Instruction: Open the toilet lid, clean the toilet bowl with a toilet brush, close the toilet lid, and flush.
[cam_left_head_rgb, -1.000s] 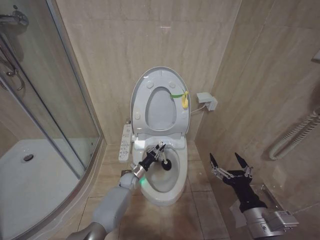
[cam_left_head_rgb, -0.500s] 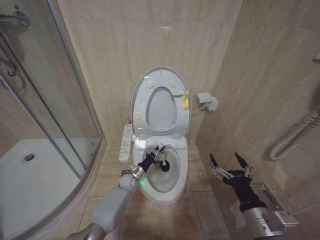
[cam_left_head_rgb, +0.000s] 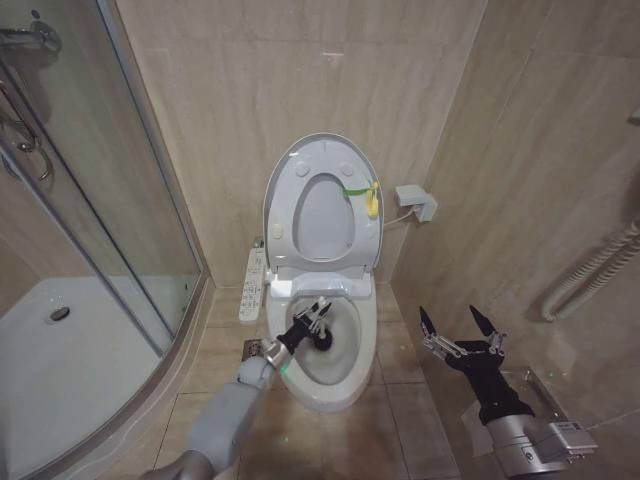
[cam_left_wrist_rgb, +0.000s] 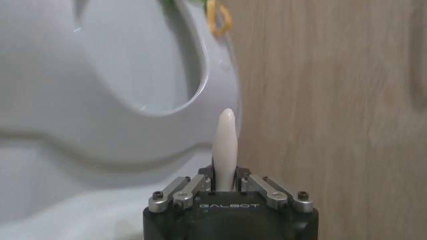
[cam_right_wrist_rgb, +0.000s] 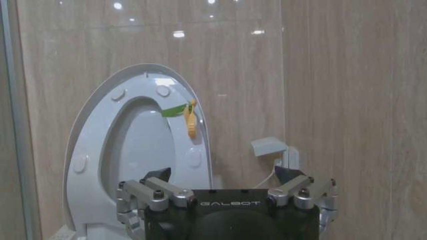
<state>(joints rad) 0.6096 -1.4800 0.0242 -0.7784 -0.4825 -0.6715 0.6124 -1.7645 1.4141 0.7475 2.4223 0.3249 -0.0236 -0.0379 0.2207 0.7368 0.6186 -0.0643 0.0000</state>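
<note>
Nearest us, our right gripper (cam_left_head_rgb: 462, 338) waits idle with its fingers spread. Farther in, our left gripper (cam_left_head_rgb: 316, 321) clamps the toilet brush (cam_left_head_rgb: 322, 335) inside the toilet bowl (cam_left_head_rgb: 340, 385): scrubbing step. Behind, the toilet lid (cam_left_head_rgb: 322, 155) stands raised. Next, we judge, sweep the head around the wall.

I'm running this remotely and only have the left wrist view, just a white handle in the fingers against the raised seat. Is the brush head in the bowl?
Observer: Yes. The toilet brush has its dark head down inside the toilet bowl, held by the left gripper.
Operator: Where's the other arm?
Observer: The right gripper hangs open off the bowl's right side, holding nothing.
Operator: Is the lid fully up?
Observer: The toilet lid stands upright against the wall.
</note>
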